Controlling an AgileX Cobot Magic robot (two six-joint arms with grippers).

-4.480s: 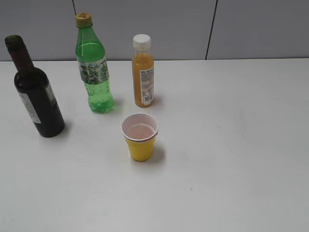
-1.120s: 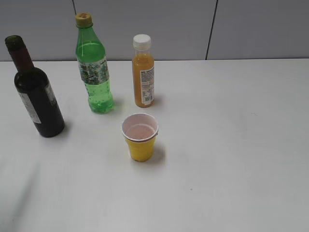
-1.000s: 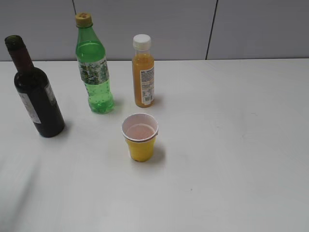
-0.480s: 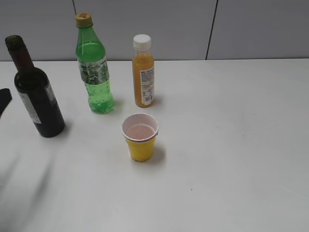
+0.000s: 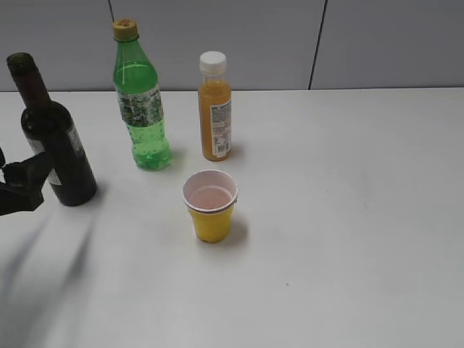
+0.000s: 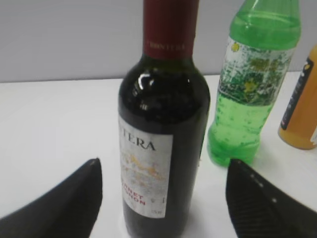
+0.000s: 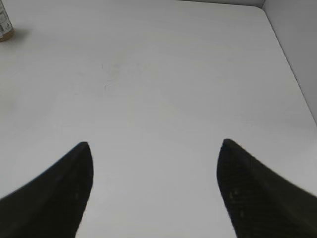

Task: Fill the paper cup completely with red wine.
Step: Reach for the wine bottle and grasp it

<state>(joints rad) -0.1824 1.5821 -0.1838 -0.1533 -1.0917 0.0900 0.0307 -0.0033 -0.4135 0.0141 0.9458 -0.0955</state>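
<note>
The yellow paper cup [image 5: 211, 206] stands upright mid-table; its white inside shows only a faint pinkish tint. The dark wine bottle [image 5: 53, 143] with a white-grey label stands upright at the left, its neck open. In the left wrist view the wine bottle [image 6: 161, 129] stands between and just beyond my two fingers. My left gripper [image 6: 163, 171] is open and not touching it; in the exterior view it [image 5: 18, 187] shows at the left edge next to the bottle. My right gripper [image 7: 154, 148] is open and empty over bare table.
A green soda bottle [image 5: 141, 101] and an orange juice bottle [image 5: 215, 109] stand upright behind the cup. Both also show in the left wrist view, the green one [image 6: 252, 84] right of the wine bottle. The white table [image 5: 348, 203] meets a grey wall behind.
My left gripper has come into the exterior view from the left edge and moved right, up to the wine bottle. Bottles and cup have not moved.
</note>
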